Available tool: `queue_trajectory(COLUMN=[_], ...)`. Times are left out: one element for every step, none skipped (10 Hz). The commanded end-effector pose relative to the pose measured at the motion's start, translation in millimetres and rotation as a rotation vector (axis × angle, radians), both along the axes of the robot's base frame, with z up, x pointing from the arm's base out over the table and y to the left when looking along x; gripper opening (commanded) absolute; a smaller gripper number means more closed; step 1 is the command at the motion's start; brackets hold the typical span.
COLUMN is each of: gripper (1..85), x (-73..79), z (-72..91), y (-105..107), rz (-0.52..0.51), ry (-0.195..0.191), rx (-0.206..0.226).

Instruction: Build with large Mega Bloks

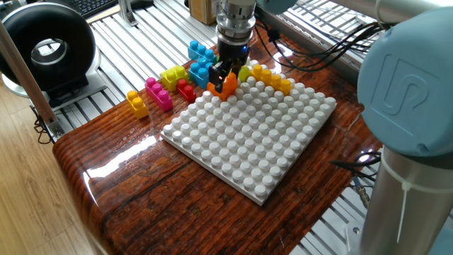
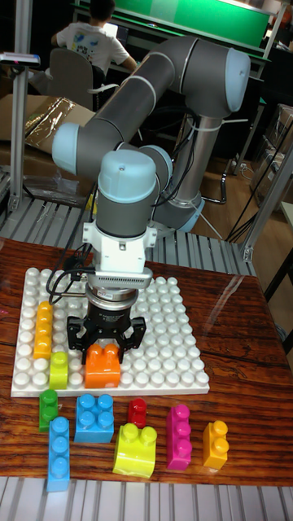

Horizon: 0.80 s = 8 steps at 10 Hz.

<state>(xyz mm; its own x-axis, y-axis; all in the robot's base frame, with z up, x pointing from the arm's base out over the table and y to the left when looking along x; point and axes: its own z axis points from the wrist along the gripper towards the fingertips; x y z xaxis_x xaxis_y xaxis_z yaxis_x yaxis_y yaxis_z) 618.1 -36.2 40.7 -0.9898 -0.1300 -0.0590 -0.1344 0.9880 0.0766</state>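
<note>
Tall fixed view shows the gripper (image 2: 106,348) clamped on the orange brick (image 2: 103,365), which sits at the front edge of the white baseplate (image 2: 175,342), probably touching its studs. Just beside it stands a lime yellow brick (image 2: 59,369).

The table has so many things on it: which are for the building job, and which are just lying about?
For the job:
orange brick, held in the gripper
yellow-orange brick on the baseplate
lime brick
blue bricks
pink brick
red brick
green brick

Just lying about:
black ring
cables
</note>
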Motion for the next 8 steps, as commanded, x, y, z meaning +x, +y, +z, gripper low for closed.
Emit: queue_trajectory(gripper=[39.0, 36.0, 31.3, 30.7, 30.7, 30.7, 30.7, 39.0], x=[4.4, 4.0, 4.2, 5.0, 5.0, 5.4, 6.3, 5.5], z=[-1.3, -0.9, -2.2, -4.6, -4.1, -1.7, 1.2, 1.9], y=[1.7, 1.1, -0.2, -2.9, -3.1, -0.9, 1.9, 4.6], rz=[-0.056, -0.068, -0.072, -0.064, -0.067, -0.073, -0.075, -0.042], ry=[-0.009, -0.008, -0.007, -0.011, -0.011, -0.009, -0.008, -0.005], rx=[0.011, 0.011, 0.011, 0.011, 0.008, 0.002, 0.001, 0.007])
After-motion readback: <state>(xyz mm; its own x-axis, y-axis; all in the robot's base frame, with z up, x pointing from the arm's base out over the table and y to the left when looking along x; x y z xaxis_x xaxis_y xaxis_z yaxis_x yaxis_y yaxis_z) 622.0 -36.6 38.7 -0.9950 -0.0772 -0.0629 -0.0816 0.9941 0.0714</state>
